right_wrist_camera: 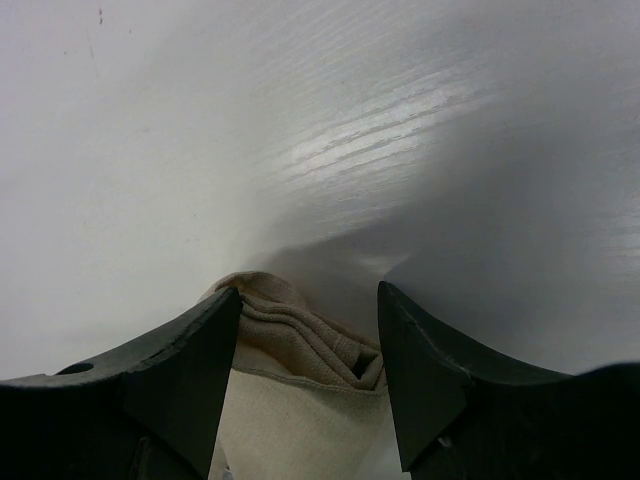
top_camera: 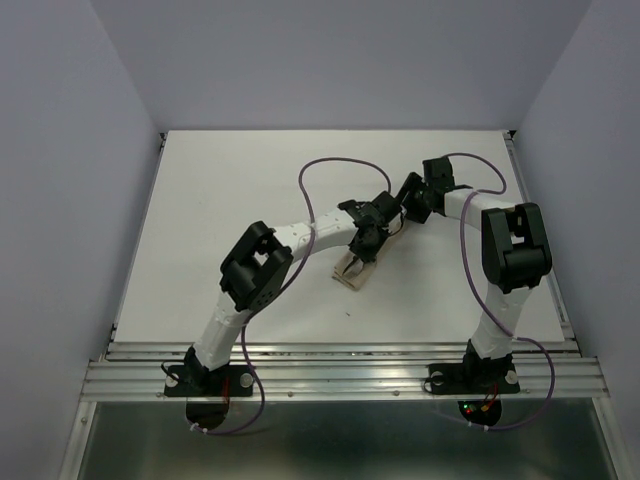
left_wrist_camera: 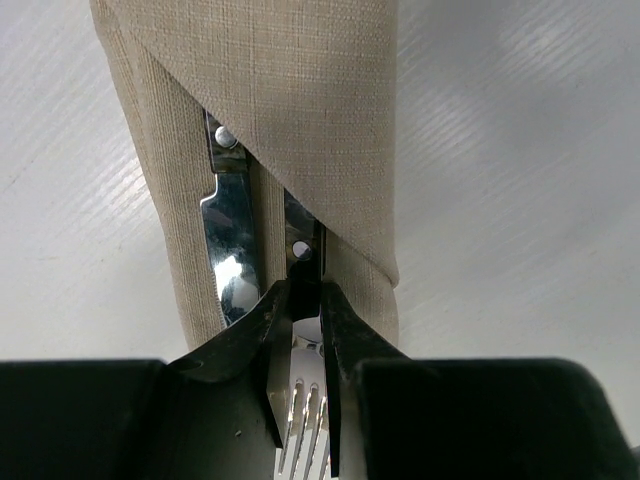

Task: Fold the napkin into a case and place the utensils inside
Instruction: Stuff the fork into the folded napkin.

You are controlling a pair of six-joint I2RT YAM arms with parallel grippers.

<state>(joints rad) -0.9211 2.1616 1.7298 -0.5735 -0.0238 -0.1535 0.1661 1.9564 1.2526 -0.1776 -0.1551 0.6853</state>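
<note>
Left gripper [left_wrist_camera: 304,305] is pinching the silver-tined fork [left_wrist_camera: 302,415] in the woven beige cloth case [left_wrist_camera: 300,100]; right gripper [right_wrist_camera: 310,295] is straddling it, jaws spread.

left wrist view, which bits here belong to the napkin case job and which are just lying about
Part of the job:
- the case
- the knife, tucked into it
- the fork, pinched by the left end effector
- the left end effector, closed on the fork

Just lying about:
- no loose item shows
- only the table
</note>
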